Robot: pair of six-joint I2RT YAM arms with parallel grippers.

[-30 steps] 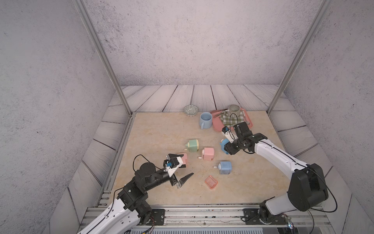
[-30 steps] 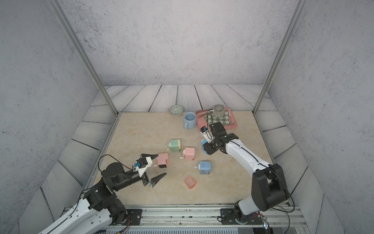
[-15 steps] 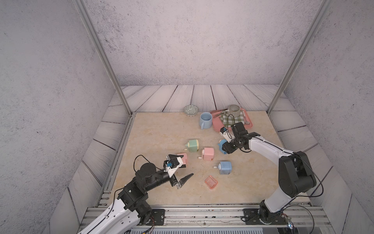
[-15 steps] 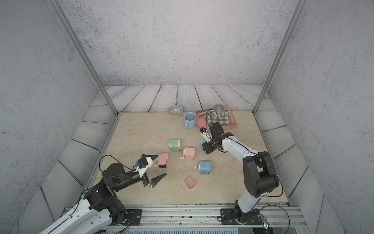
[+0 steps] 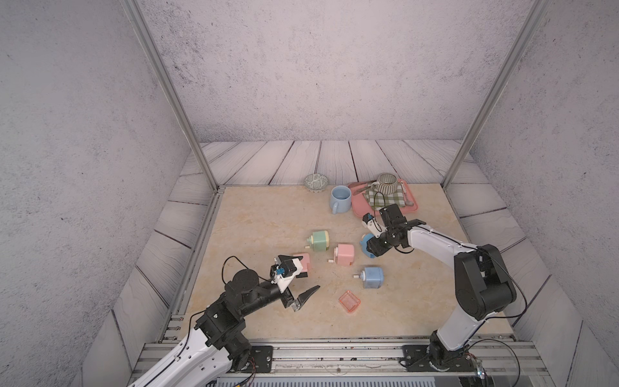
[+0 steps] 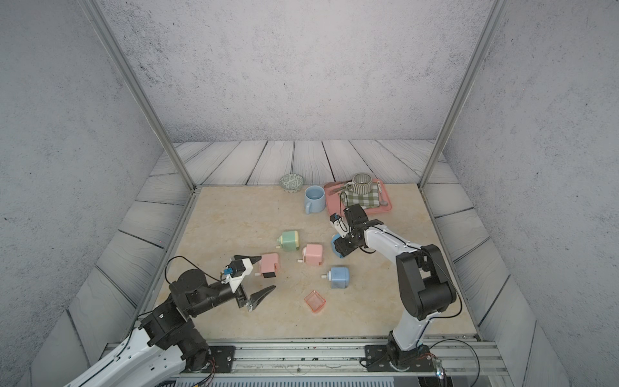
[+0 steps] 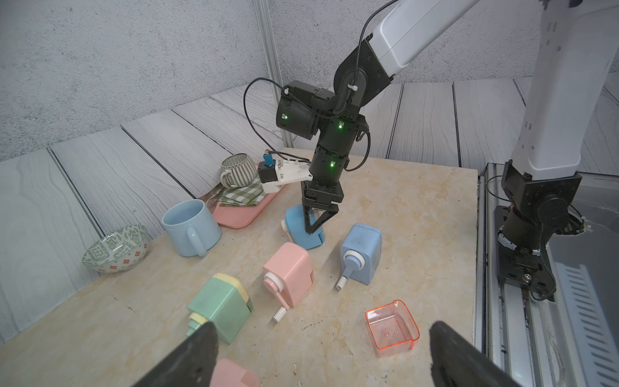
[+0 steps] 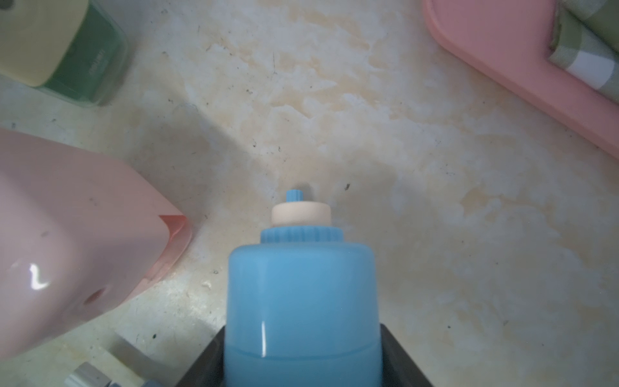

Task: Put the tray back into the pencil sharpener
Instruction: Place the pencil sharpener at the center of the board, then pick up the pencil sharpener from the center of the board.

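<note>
right hand: clamps blue sharpener, maybe clearing room
left hand: released, aimed toward tray on surface

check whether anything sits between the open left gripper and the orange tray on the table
Nothing visible does. The left gripper, jaws open, faces the orange tray across bare table. The pale blue sharpener stands off to one side; the pink sharpener with the empty slot sits beside the gripper, not in the path.
</note>
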